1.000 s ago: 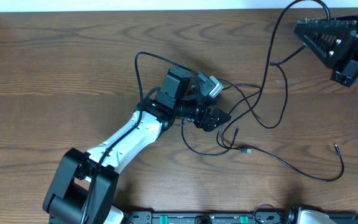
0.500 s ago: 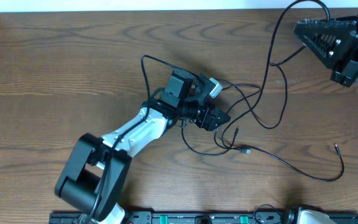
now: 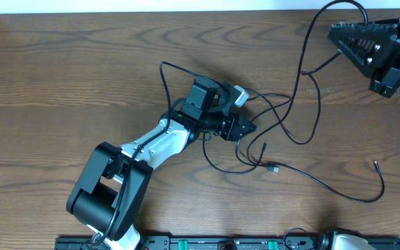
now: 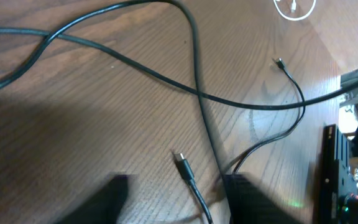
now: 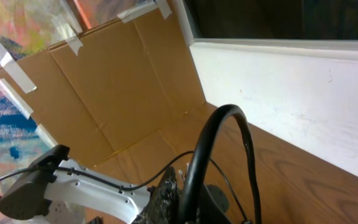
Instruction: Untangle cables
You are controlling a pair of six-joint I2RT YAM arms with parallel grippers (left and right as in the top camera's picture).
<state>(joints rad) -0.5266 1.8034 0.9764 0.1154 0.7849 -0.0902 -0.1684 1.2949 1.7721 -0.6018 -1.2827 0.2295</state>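
Observation:
Several thin black cables (image 3: 294, 104) lie crossed and looped on the wooden table right of centre. Loose plug ends lie at the near middle (image 3: 275, 168) and at the right (image 3: 376, 164). My left gripper (image 3: 247, 128) is low at the tangle's left edge. In the left wrist view it (image 4: 176, 202) is open, with a plug end (image 4: 180, 160) between its fingers and a cable (image 4: 197, 74) running past its right finger. My right gripper (image 3: 335, 35) is at the far right, raised, shut on a black cable (image 5: 207, 143) that arcs up from its fingers (image 5: 185, 199).
A cardboard wall (image 5: 104, 93) stands at the table's left end. A white wall (image 5: 291, 81) runs along the far edge. A black rail with green lights (image 3: 221, 243) lies along the near edge. A white cable loop (image 4: 294, 7) shows far off in the left wrist view.
My left arm's base and elbow swung right, and the left gripper lowered toward the tangle and turned. The cable loop by its wrist shifted slightly. The right arm has not moved.

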